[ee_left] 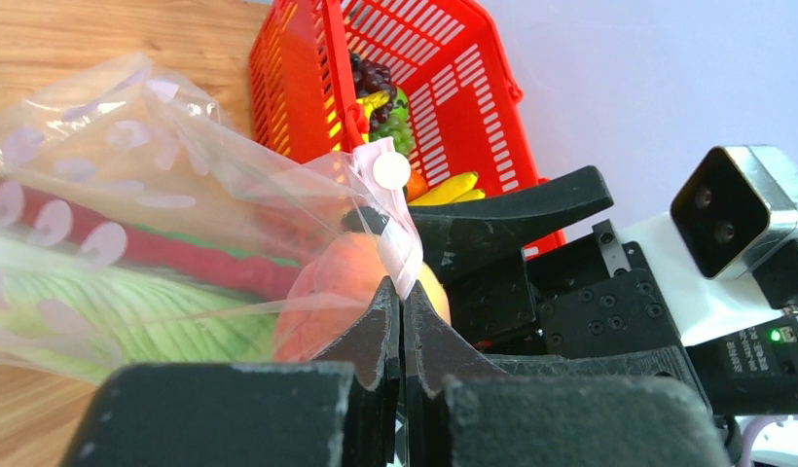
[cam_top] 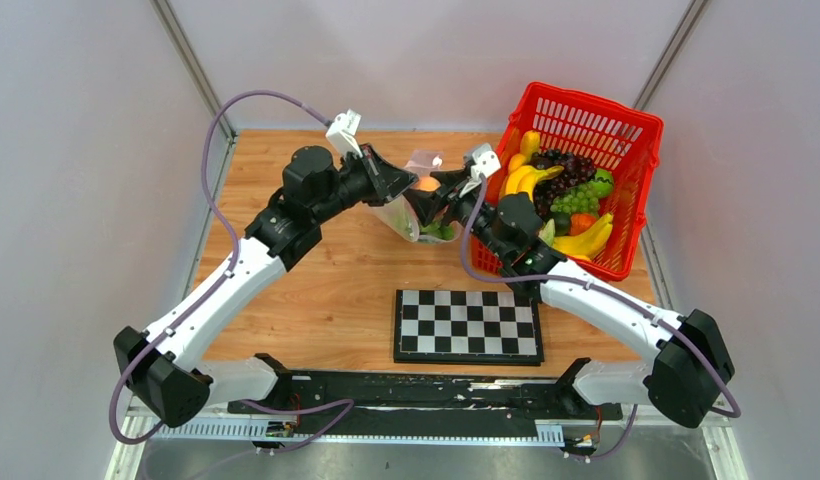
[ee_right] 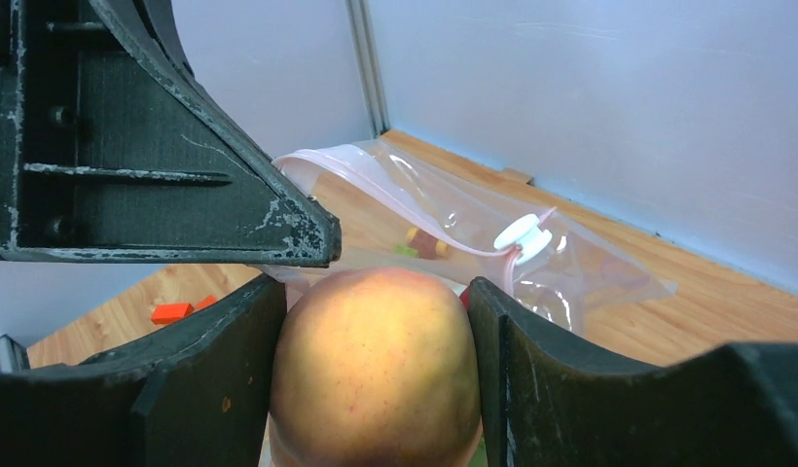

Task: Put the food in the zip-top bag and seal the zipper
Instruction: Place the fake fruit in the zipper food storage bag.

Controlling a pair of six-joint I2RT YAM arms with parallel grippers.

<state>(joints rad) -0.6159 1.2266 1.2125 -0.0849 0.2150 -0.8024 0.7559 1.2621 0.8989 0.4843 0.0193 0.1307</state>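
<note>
The clear dotted zip-top bag (cam_top: 406,212) is held up at the table's back middle, mouth toward the right arm. My left gripper (ee_left: 402,290) is shut on its pink zipper (ee_left: 387,229) edge, just under the white slider (ee_left: 390,172). Inside the bag lie a green lettuce leaf (ee_left: 113,311) and a long red piece (ee_left: 181,255). My right gripper (ee_right: 376,288) is shut on a yellow-peach fruit (ee_right: 376,375), which sits at the bag's mouth (cam_top: 426,184), partly behind the plastic in the left wrist view (ee_left: 332,292). The bag (ee_right: 444,219) opens just beyond it.
A red mesh basket (cam_top: 626,150) with bananas, grapes and other toy food stands at the back right, close behind the right arm. A chessboard (cam_top: 467,325) lies at the front middle. Small red bricks (ee_right: 169,312) lie on the wood near the bag.
</note>
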